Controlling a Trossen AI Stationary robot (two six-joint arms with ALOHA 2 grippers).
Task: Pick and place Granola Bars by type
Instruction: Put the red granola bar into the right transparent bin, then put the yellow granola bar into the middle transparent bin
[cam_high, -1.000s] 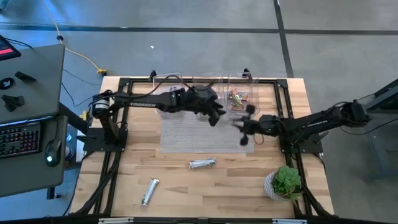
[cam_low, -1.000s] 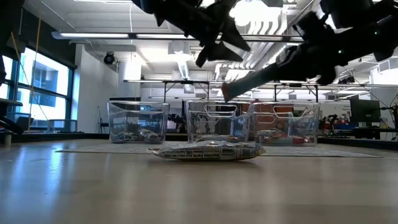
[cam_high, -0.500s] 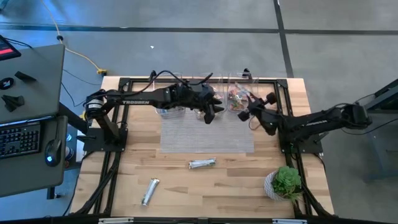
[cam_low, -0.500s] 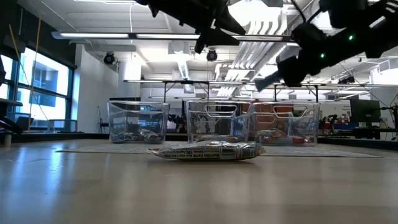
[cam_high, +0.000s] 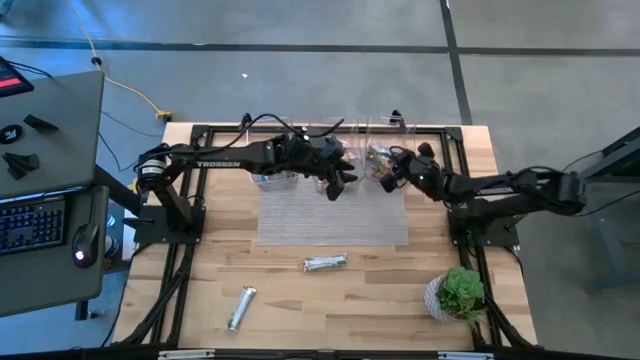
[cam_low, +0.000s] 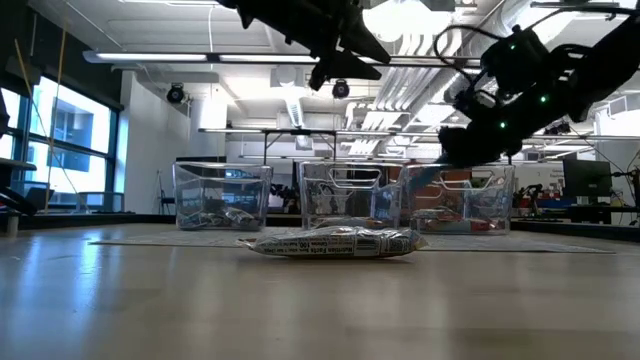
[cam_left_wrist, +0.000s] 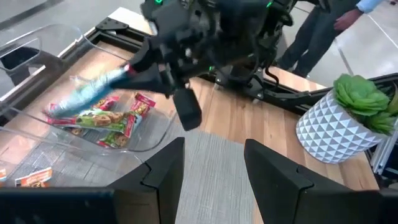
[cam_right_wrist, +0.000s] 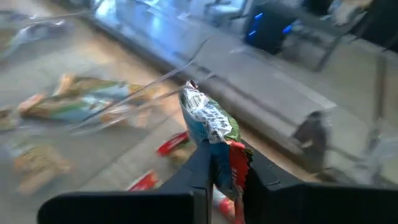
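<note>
Our right gripper now sits over the rightmost clear bin, having swung in from above the grey mat a second ago, where it hung well short of the bins. Its fingers are clenched on a granola bar with a blue and red-green wrapper, held slanting above the bars already lying in that bin. In the left wrist view the carried bar appears as a bluish streak just over the bin's rim.

Our left gripper hovers near the middle bin, fingers spread apart and holding nothing; it has barely moved.

Two silver-wrapped bars remain on the bare wood: one just in front of the mat, another nearer the table's front edge. Neither has moved. The potted plant stands at the front right corner.
</note>
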